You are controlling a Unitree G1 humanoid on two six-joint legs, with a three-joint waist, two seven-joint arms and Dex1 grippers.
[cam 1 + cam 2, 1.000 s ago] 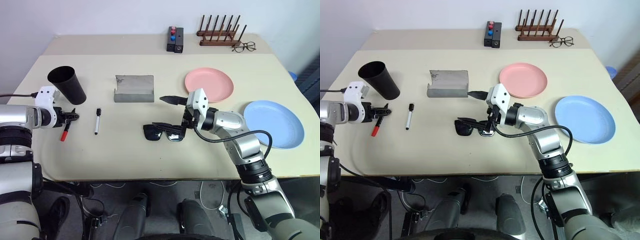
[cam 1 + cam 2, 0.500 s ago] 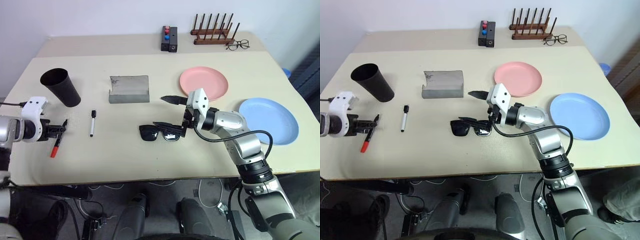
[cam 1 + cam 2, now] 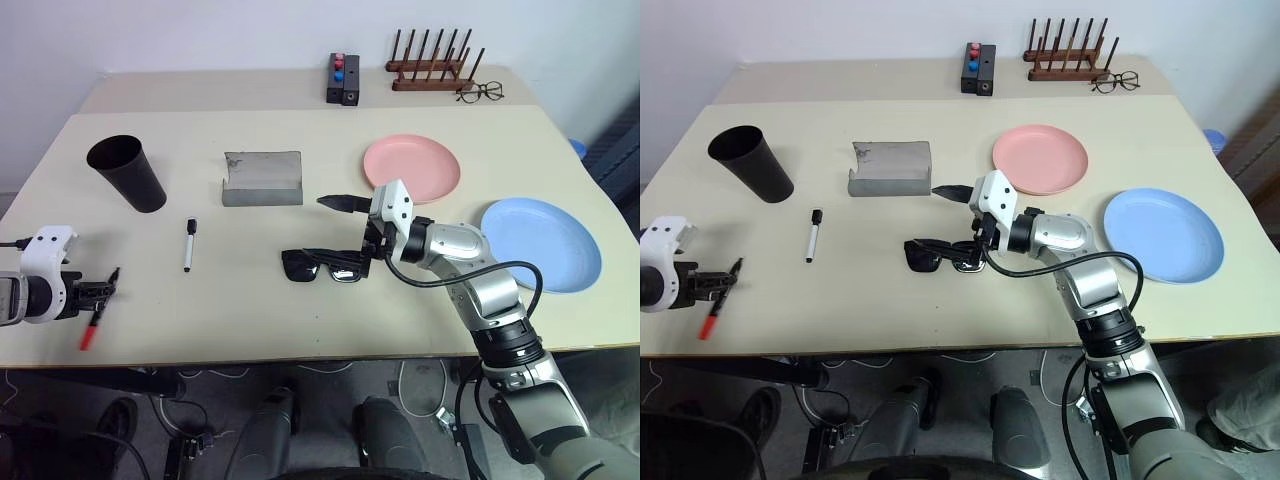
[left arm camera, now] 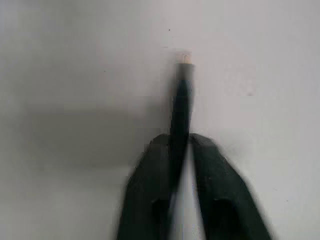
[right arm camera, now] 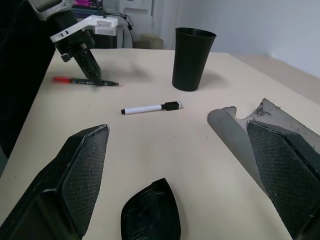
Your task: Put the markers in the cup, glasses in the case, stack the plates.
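Note:
The dark marker with a red end (image 3: 98, 308) lies near the table's front left corner. My left gripper (image 3: 103, 289) straddles its dark end, open a little, with a thin light gap beside the marker (image 4: 181, 115). The white marker (image 3: 188, 245) lies to the right of the black cup (image 3: 128, 172). My right gripper (image 3: 337, 228) stands wide open, level, just above the black sunglasses (image 3: 320, 268), one lens (image 5: 150, 212) showing between its fingers. The grey case (image 3: 263, 178) lies open behind. The pink plate (image 3: 412, 168) and blue plate (image 3: 542, 245) sit apart on the right.
At the table's back stand a wooden peg rack (image 3: 430, 72), thin clear spectacles (image 3: 485, 93) and a black box with red and blue knobs (image 3: 342, 80). The near table edge runs close by my left gripper.
My left gripper drew back toward the near left corner and the red-ended marker came with it. The right gripper and sunglasses stayed put.

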